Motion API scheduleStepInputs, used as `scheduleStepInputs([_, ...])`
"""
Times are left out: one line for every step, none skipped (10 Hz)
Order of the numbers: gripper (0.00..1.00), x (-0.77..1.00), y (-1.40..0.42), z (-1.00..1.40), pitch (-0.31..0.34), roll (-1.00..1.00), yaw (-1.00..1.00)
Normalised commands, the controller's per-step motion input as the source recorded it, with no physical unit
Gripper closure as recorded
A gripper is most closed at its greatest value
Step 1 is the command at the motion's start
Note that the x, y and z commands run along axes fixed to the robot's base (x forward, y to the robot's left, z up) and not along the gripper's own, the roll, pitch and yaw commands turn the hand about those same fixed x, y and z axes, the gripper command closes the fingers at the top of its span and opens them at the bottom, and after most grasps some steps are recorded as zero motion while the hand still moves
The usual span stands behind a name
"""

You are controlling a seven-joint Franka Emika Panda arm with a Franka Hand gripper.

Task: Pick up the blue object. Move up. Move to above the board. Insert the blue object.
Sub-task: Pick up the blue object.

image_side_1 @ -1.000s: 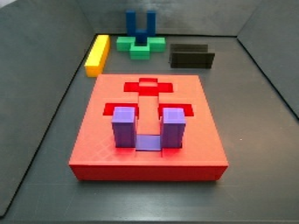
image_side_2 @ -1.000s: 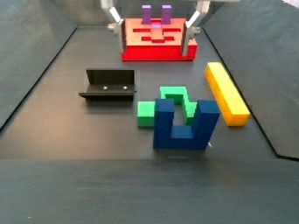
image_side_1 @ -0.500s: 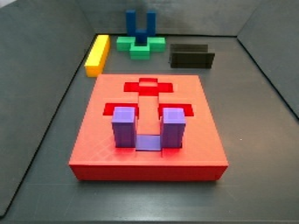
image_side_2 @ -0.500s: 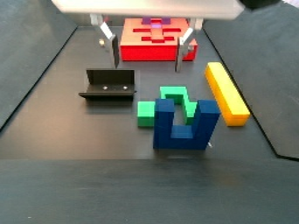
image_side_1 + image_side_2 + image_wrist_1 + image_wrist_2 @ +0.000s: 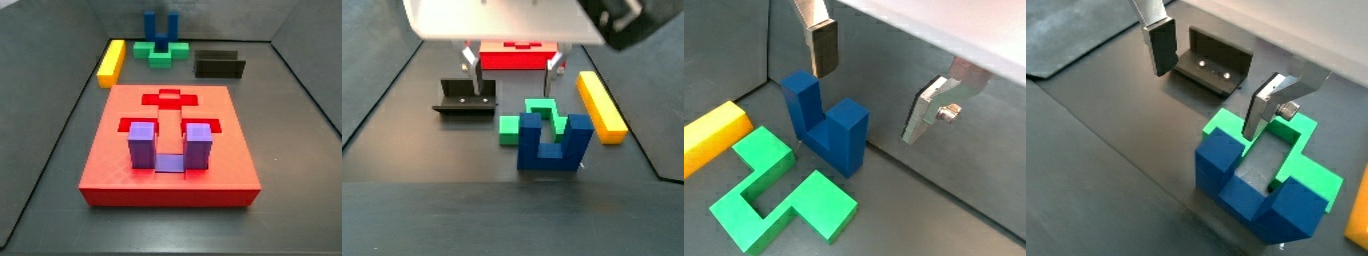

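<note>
The blue object [image 5: 553, 142] stands upright on the dark floor, its two prongs up, with a green piece [image 5: 520, 122] close by it; it also shows at the far end in a side view [image 5: 160, 24]. My gripper [image 5: 513, 78] hangs open and empty high above the floor near the blue and green pieces. In both wrist views the silver fingers [image 5: 823, 48] [image 5: 1160, 48] hold nothing, and the blue object [image 5: 824, 124] [image 5: 1267, 182] lies off to one side of them. The red board [image 5: 120, 110] holds a purple block [image 5: 142, 143] in a recess.
A yellow bar [image 5: 601, 101] lies right of the blue object. The fixture [image 5: 466, 98] stands on the floor to the left, well below the gripper [image 5: 1213, 66]. The green piece [image 5: 784, 190] lies just short of the blue object's base. Sloped walls bound the floor.
The gripper has moved little sideways and come lower. Its jaws stay open. No piece has moved.
</note>
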Motion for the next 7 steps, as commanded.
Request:
scheduleStepInputs([0.00,0.07,0.15,-0.36,0.000,0.07,0.00])
scheduleStepInputs([0.00,0.10,0.15,-0.32,0.000,0.03,0.03])
scheduleStepInputs([0.00,0.07,0.12,-0.28,0.000,0.04,0.04])
scheduleStepInputs([0.00,0.03,0.08,-0.26,0.000,0.04,0.02])
scheduleStepInputs([0.00,-0.10,0.07,-0.24,0.000,0.04,0.00])
scheduleStepInputs([0.00,-0.30,0.00,-0.23,0.000,0.01,0.00])
scheduleStepInputs([0.00,-0.14,0.00,-0.21,-0.017,0.00,0.00])
